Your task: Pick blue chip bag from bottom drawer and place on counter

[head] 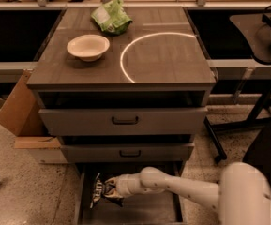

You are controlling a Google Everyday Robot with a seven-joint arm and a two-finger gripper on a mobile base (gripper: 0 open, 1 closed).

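The blue chip bag (97,191) stands on edge at the left side of the open bottom drawer (146,213), its white lettering facing me. My gripper (109,190) reaches into the drawer from the right on the white arm and is shut on the bag's right edge, holding it tilted up off the drawer floor. The counter (172,62) above, marked with a white arc, has bare room inside and right of the arc.
A white bowl (88,47) and a light green snack bag (111,17) sit on the counter's left and back. Two upper drawers (123,121) stick out slightly over the bottom one. A cardboard box (18,112) stands left, a black chair (266,36) right.
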